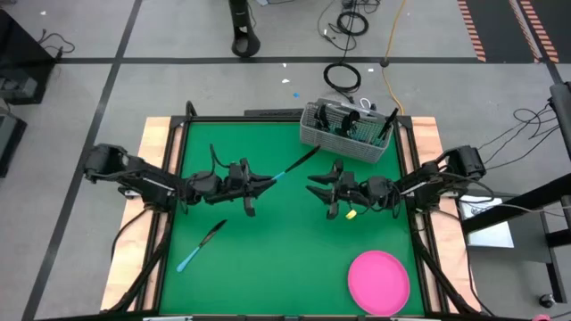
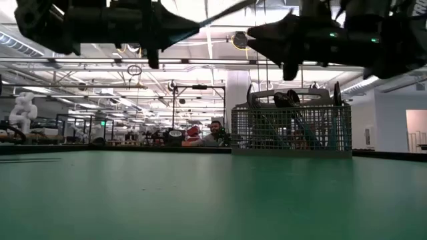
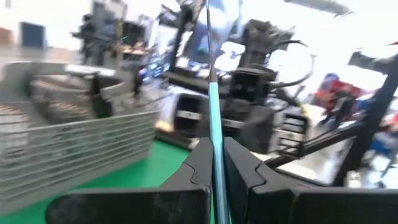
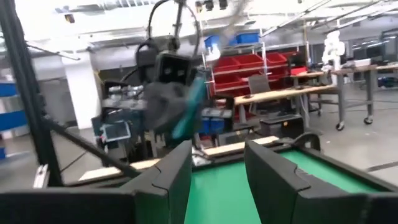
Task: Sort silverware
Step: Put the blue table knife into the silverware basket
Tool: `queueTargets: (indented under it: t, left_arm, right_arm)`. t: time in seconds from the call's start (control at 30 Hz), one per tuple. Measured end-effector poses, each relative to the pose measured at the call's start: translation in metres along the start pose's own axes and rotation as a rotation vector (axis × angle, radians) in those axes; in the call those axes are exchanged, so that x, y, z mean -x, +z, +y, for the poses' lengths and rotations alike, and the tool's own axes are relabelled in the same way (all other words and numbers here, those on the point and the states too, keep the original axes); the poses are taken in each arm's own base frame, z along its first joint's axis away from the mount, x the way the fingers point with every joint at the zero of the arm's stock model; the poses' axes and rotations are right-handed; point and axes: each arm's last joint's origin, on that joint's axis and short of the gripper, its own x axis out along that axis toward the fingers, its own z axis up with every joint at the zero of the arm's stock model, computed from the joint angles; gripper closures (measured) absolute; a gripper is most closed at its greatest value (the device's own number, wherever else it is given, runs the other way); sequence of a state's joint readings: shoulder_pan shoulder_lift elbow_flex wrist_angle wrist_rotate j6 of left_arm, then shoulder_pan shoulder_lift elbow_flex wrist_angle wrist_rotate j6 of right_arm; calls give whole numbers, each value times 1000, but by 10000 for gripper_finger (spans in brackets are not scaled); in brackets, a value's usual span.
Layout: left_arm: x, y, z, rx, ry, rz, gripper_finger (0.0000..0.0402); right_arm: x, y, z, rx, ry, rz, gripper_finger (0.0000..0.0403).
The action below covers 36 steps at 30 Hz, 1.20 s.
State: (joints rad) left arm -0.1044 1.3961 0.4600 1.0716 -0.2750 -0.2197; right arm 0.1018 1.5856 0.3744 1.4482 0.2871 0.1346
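The left gripper (image 1: 264,183) is clamped on the light blue handle of a piece of silverware (image 1: 294,164), which sticks out from its fingertips with the dark head pointing at the grey wire-mesh caddy (image 1: 346,134); the head ends just short of the caddy's near corner, and which kind of utensil it is cannot be told. In the left wrist view the blue handle (image 3: 214,124) runs straight up between the two closed fingers (image 3: 199,168), with the caddy's mesh wall (image 3: 74,149) off to one side. The caddy stands at the far edge of the green table (image 1: 268,267), and several dark-headed pieces stand upright inside it (image 2: 293,123). A second utensil with a blue handle and dark head (image 1: 201,244) lies flat on the mat, well away from the caddy, on the left arm's side. The right gripper (image 1: 314,185) hangs over the mat just in front of the caddy, its fingers (image 4: 171,177) spread apart with nothing between them. A small yellow tag is attached to the right arm, and a pink round plate (image 1: 378,282) sits at the near right corner, far from the caddy.
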Motion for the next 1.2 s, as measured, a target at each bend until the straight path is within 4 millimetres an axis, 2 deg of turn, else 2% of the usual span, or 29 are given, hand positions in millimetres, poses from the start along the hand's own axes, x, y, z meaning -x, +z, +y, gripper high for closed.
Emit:
queueTargets:
  t: [0.2, 0.37, 0.87, 1.03, 1.2]
  left_arm:
    - [-9, -17, -1, 17, -83, -62, 386]
    - [-11, -24, -1, 6, -126, -82, 386]
    - [-12, -24, 0, -29, -182, -62, 386]
    - [-12, -24, 0, -27, -180, -68, 386]
    - [-13, -23, 4, -28, -165, -72, 386]
  right_arm:
    - [-30, 15, -3, 23, 58, -18, 266]
    - [-44, 23, -2, 29, 134, -16, 266]
    - [-57, 38, 5, 22, 153, -76, 266]
    - [-64, 39, 8, 26, 147, -33, 266]
    - [-68, 39, 10, 79, 147, -10, 287]
